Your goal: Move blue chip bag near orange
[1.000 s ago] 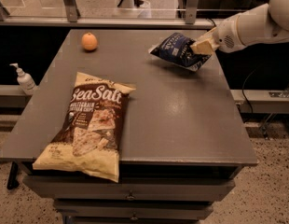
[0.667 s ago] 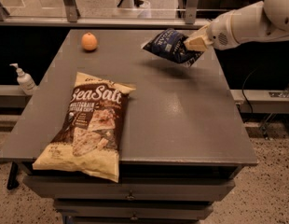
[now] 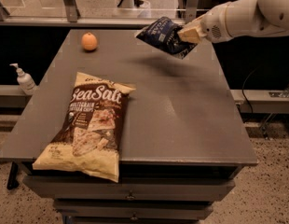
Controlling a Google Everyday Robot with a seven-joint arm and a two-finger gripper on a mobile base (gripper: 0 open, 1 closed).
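Claw holds blue chip bag over table, apart from orange

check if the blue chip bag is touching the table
Apart. The camera view shows the blue chip bag held up by the hand over the table at its far right, with the shadow lying separately on the surface below.

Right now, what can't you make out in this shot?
Camera view:
- Lettering on the blue chip bag, held above the table at its far right by the gripper: too small to read. The gripper hides the bag's right end.
- The arm: cut off by the right edge.
- The pump bottle: label too small to read.
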